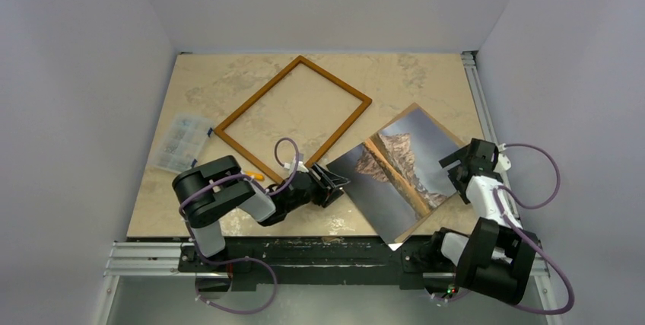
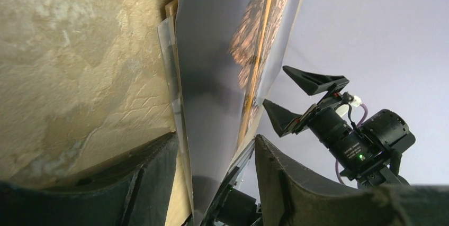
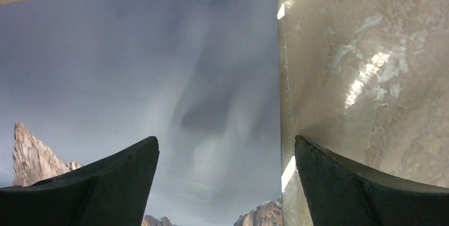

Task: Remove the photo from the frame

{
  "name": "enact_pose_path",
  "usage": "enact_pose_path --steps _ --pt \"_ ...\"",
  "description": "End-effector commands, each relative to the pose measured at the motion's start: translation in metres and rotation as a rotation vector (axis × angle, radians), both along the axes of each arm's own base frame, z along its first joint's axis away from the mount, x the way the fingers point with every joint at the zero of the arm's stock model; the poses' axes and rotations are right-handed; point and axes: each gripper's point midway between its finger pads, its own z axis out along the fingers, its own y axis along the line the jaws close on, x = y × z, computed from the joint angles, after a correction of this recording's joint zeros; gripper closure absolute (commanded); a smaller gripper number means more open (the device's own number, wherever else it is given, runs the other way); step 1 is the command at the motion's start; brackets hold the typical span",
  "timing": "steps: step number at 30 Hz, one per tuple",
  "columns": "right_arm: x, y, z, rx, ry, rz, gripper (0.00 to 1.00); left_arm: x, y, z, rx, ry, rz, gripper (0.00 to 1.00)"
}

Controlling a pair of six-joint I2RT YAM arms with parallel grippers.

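Observation:
The photo (image 1: 399, 165), a mountain mirrored in water, lies face up on the table at the right, out of the frame, on a slightly offset brown board (image 1: 440, 125). The empty orange-brown frame (image 1: 258, 95) lies flat at the back centre. My left gripper (image 1: 338, 182) is open at the photo's left corner, and in the left wrist view (image 2: 216, 183) the photo's edge (image 2: 212, 78) stands in the gap between the fingers. My right gripper (image 1: 456, 165) is open over the photo's right edge. In the right wrist view (image 3: 226, 183) its fingers straddle the edge of the grey sky (image 3: 159, 67).
A clear plastic box of small parts (image 1: 176, 142) sits at the table's left edge. A small orange item (image 1: 255, 176) lies by the left arm. A clear pane's edge (image 2: 167, 51) shows under the photo. A metal rail (image 1: 475, 89) runs along the right side.

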Motion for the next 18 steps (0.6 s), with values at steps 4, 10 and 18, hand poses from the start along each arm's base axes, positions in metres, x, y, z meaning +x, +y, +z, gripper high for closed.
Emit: enact_pose_path --steps 4,10,18 --pt "0.019 0.01 0.001 0.023 -0.049 0.137 0.03 -0.006 0.007 -0.031 0.127 0.066 -0.033 0.46" --pt "0.022 0.01 0.0 0.027 -0.045 0.144 0.03 0.003 0.007 -0.028 0.143 0.061 -0.032 0.46" --pt "-0.001 -0.006 0.017 -0.028 0.065 0.047 0.06 -0.004 0.017 -0.023 0.209 0.07 -0.073 0.45"
